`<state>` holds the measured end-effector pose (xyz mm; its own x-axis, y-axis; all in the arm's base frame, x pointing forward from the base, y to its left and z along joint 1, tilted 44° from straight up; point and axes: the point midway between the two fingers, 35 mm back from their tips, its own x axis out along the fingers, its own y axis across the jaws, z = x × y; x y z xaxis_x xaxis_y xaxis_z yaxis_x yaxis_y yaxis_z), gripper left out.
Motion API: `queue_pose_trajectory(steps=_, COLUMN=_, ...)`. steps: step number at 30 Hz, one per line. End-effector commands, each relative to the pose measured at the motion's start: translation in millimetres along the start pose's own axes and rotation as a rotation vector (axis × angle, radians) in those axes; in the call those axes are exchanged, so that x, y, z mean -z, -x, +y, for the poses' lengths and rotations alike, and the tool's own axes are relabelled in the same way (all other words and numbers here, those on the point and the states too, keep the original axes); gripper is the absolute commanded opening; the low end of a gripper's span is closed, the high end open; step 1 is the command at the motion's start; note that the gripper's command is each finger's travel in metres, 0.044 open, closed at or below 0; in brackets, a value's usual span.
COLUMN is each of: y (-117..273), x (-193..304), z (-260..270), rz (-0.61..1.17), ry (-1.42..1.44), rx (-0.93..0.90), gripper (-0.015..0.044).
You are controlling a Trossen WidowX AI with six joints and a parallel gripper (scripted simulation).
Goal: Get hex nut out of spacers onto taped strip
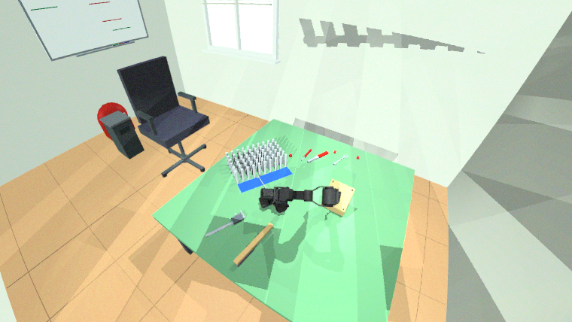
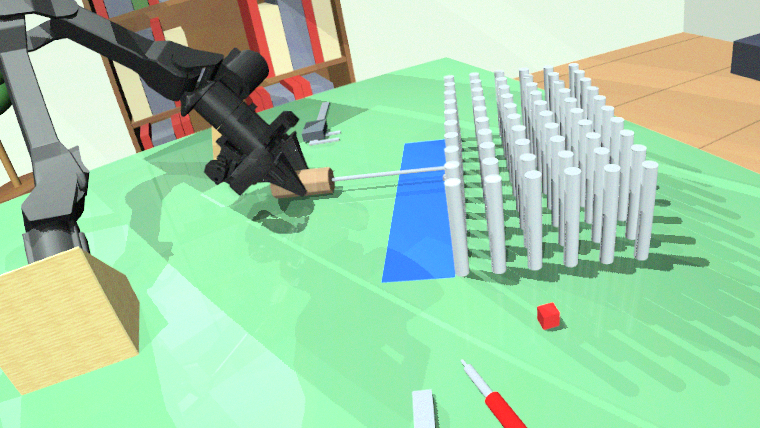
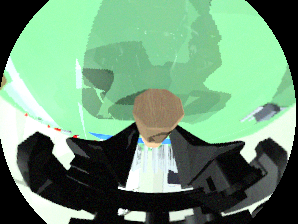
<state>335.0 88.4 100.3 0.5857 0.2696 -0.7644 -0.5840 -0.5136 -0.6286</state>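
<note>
My gripper point(image 2: 306, 181) point(image 3: 154, 123) is shut on the brown wooden handle point(image 2: 320, 180) point(image 3: 158, 107) of a thin metal rod tool, low over the table in front of the blue taped strip point(image 1: 247, 186) point(image 2: 417, 244). The tool's rod point(image 2: 390, 173) point(image 1: 262, 182) crosses above the strip and reaches the front row of the standing metal spacers point(image 2: 533, 223) point(image 1: 275, 163). Its far end is hidden at the front spacers. The visible spacers stand upright. The hex nut cannot be made out in any view; spacers or the rod may hide it.
A red cube point(image 2: 548, 316) point(image 1: 290, 155) and a red-handled screwdriver point(image 2: 504, 408) point(image 1: 307, 153) lie beside the field. A wrench point(image 1: 340, 159) lies farther off. A caliper-like tool point(image 1: 237, 218) point(image 2: 314, 131) and a wooden bar point(image 1: 254, 244) lie on the other side. A wooden block point(image 1: 344, 193) point(image 2: 69, 324) is at my arm's base.
</note>
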Motion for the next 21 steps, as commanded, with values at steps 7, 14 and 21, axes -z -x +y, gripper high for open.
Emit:
queue_pose_trajectory(steps=7, y=4.0, x=-2.8, z=0.3, rz=0.001, ry=-0.006, rx=-0.001, gripper=0.0)
queue_pose_trajectory(steps=14, y=7.7, x=1.3, z=-0.2, rz=0.002, ry=-0.005, rx=-0.001, gripper=0.0)
queue_pose_trajectory(steps=21, y=11.8, x=5.7, z=-1.3, rz=0.002, ry=-0.003, rx=0.001, gripper=0.0)
